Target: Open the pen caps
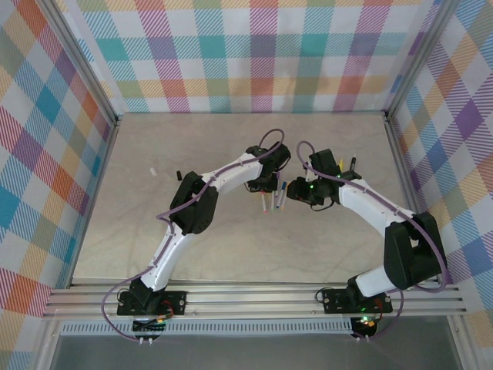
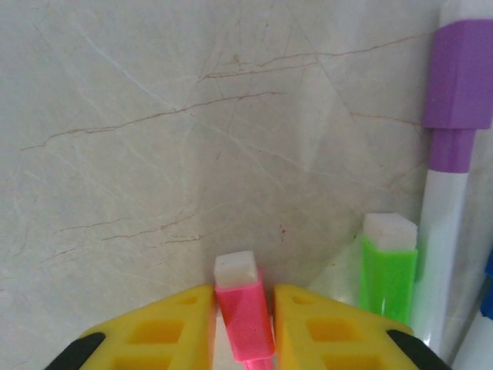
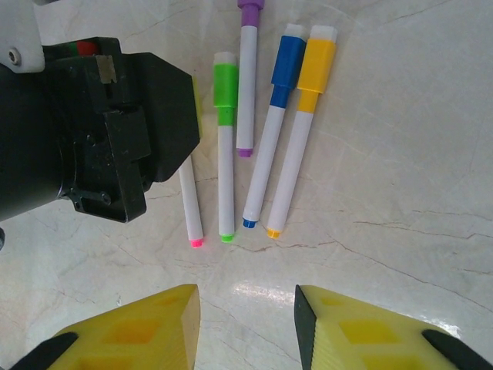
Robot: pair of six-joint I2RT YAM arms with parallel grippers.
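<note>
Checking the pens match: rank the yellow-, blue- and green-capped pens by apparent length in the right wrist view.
1. Yellow-capped pen
2. Blue-capped pen, nearly the same
3. Green-capped pen, slightly shorter, though perspective leaves this unsure

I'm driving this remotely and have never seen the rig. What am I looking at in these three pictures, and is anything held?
Two white robot arms are bolted at the near edge of the table. The top picture looks down on both: left arm and right arm reach toward mid-table. The other two pictures come from a camera on each wrist, looking past that arm's yellow jaws. Left wrist view: the left jaws are closing on the pink cap of a pen lying on the table; a green cap and purple cap lie alongside. Right wrist view: the right jaws hang open and empty above a row of capped pens; the black block is the left arm's wrist.
</note>
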